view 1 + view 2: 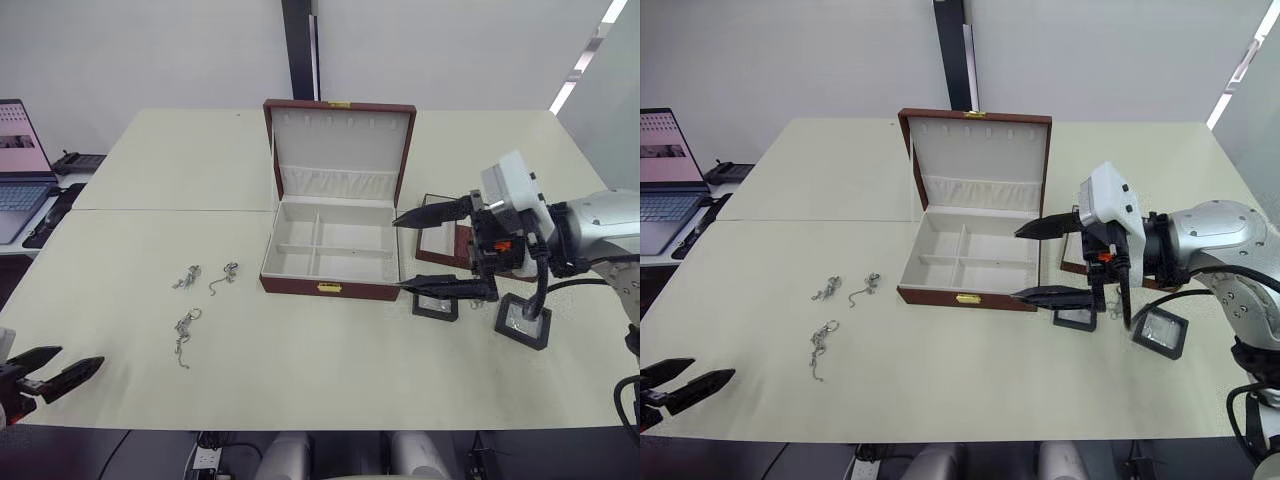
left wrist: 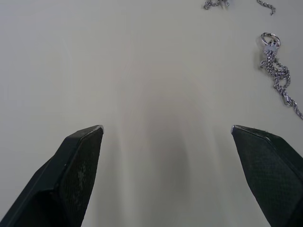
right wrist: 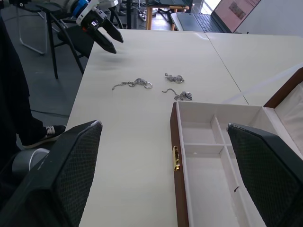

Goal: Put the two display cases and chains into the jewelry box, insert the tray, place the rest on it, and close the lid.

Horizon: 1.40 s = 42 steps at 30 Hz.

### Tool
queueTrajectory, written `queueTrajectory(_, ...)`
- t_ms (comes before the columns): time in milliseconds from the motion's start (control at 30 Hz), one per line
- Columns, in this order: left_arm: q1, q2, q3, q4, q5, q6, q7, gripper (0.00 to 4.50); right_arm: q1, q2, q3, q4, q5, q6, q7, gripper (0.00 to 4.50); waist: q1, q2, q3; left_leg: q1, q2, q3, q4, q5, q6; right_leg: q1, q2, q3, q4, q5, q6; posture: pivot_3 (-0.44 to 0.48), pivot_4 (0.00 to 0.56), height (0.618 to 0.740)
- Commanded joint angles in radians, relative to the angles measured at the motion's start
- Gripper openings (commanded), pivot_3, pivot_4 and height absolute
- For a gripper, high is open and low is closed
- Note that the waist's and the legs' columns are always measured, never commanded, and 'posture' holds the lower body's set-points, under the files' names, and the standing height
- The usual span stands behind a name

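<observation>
smooth cream table point(image 1: 300, 380); thin silver chains point(image 1: 186, 333); rectangular cream-lined jewelry box point(image 1: 330, 250)

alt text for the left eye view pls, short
An open jewelry box sits mid-table, lid upright, compartments empty. Three chains lie to its left; the open right gripper hovers by two display cases on its right.

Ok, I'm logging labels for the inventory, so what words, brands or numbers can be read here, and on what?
None can be read.
Laptop: its screen shows a pinkish picture and small marks, too blurred to read.
Jewelry box, its lid and gold clasp: no lettering visible.
Two display cases: no labels visible.
</observation>
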Motion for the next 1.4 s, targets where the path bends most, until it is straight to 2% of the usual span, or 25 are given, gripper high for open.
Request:
queueTrajectory(33, -0.023, 0.010, 0.021, -0.013, -0.016, 0.004, 0.008, 4.50, -0.041, 0.029, -0.001, -0.027, 0.016, 0.016, -0.045, 4.48, -0.001, 0.000, 0.000, 0.000, 0.000, 0.000, 0.000, 0.000, 0.000, 0.000, 0.000, 0.000, 0.000, 0.000, 0.000, 0.000, 0.150, 0.740)
queueTrajectory(367, -0.141, 0.003, -0.039, -0.028, -0.032, 0.021, 0.024, 4.50, -0.059, 0.079, 0.049, -0.059, -0.032, 0.027, -0.134, 4.48, -0.001, 0.000, 0.000, 0.000, 0.000, 0.000, 0.000, 0.000, 0.000, -0.002, 0.001, 0.000, 0.001, 0.000, 0.000, 0.000, 0.150, 0.740)
queueTrajectory(700, -0.368, -0.066, -0.205, -0.089, 0.001, 0.079, 0.206, 4.50, -0.035, 0.076, 0.056, -0.080, -0.054, 0.032, -0.153, 4.48, -0.001, 0.000, 0.000, 0.000, 0.000, 0.000, 0.000, 0.000, -0.001, -0.002, 0.001, 0.001, 0.001, 0.000, 0.000, 0.000, 0.150, 0.740)
queueTrajectory(933, -0.503, -0.077, -0.373, -0.041, 0.116, 0.058, 0.302, 4.50, -0.025, 0.079, 0.067, -0.093, -0.055, 0.037, -0.171, 4.48, -0.004, 0.000, 0.000, 0.000, 0.000, 0.001, 0.000, 0.001, -0.002, -0.003, 0.002, 0.001, 0.002, 0.000, 0.000, 0.000, 0.150, 0.740)
queueTrajectory(1100, -0.571, -0.096, -0.438, 0.019, 0.162, 0.028, 0.331, 4.50, -0.022, 0.075, 0.067, -0.100, -0.052, 0.040, -0.177, 4.48, -0.003, 0.000, 0.000, -0.001, 0.000, 0.002, 0.000, 0.001, -0.002, -0.003, 0.002, 0.002, 0.002, 0.000, 0.000, 0.000, 0.150, 0.740)
queueTrajectory(1400, -0.645, -0.124, -0.521, 0.134, 0.208, -0.004, 0.310, 4.50, -0.026, 0.075, 0.066, -0.105, -0.046, 0.044, -0.188, 4.48, -0.002, -0.001, 0.000, -0.001, -0.001, 0.002, 0.000, 0.002, -0.003, -0.004, 0.002, 0.002, 0.002, 0.001, 0.000, 0.000, 0.150, 0.740)
